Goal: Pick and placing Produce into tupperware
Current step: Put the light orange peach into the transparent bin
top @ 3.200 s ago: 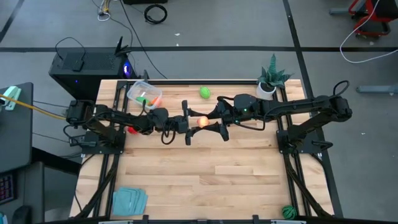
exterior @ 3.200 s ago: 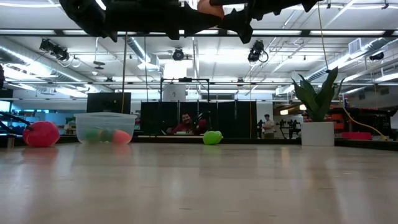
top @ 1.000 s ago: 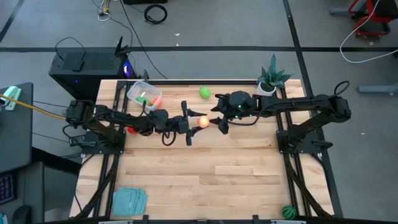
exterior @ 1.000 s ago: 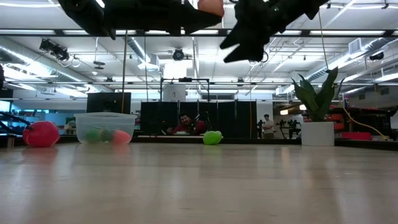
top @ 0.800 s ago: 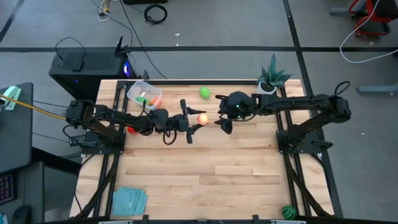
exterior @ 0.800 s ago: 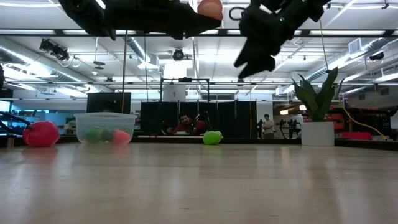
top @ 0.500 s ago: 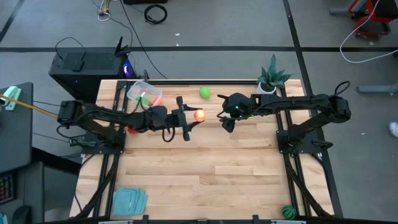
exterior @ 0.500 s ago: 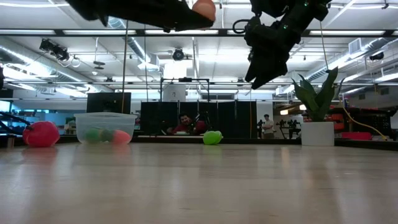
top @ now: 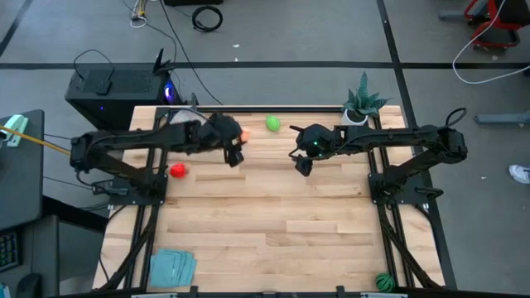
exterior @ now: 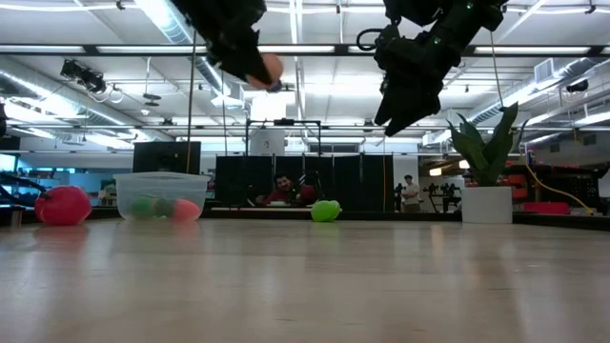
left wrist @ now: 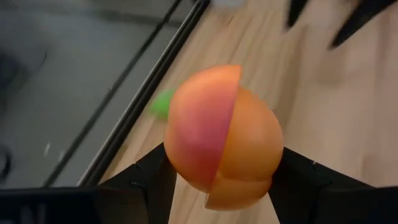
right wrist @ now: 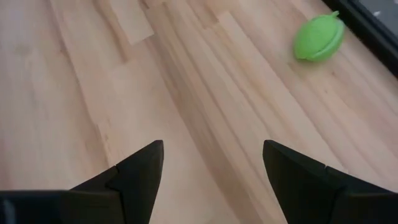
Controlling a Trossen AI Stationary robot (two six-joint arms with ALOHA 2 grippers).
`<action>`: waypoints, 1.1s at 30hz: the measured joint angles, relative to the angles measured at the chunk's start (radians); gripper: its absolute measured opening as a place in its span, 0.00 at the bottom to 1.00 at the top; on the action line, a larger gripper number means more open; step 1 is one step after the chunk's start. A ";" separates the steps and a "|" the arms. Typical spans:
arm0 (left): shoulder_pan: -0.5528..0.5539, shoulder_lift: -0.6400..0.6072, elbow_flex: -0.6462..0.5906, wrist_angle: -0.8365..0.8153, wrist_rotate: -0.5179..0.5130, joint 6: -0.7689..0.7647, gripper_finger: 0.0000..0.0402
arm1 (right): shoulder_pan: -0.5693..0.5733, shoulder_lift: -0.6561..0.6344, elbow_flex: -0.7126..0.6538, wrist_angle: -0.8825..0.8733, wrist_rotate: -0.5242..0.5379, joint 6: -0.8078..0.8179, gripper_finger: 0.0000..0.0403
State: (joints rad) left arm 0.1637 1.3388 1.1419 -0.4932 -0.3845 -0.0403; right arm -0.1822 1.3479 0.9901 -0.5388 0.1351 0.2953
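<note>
One orange-pink round fruit (left wrist: 222, 138), seamed halves, clamped

Glossy plastic fruit (left wrist: 224, 137), matt wood tbl (top: 273, 215)

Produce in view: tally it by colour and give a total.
Green: 3 (loose green fruit, green piece in the tub, striped ball)
Orange: 2 (peach in the left gripper, orange piece in the tub)
Red: 1 (red piece)
Total: 6
</note>
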 joint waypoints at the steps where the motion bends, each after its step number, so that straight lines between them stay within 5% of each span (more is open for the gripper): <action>1: 0.019 0.000 0.013 -0.048 0.000 -0.019 0.53 | 0.000 0.000 0.000 0.000 0.009 0.003 0.69; 10: 0.248 0.001 0.049 -0.304 0.000 -0.134 0.53 | 0.000 0.000 0.000 0.001 0.105 0.028 0.69; 20: 0.504 0.002 0.041 -0.391 0.075 -0.167 0.55 | 0.000 -0.001 0.000 0.013 0.186 0.076 0.69; 33: 0.639 0.003 -0.186 -0.323 0.111 -0.185 0.54 | 0.000 -0.001 -0.001 0.013 0.209 0.077 0.69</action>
State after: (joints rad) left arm 0.8031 1.3415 0.9556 -0.8161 -0.2740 -0.2253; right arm -0.1822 1.3472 0.9894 -0.5259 0.3439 0.3721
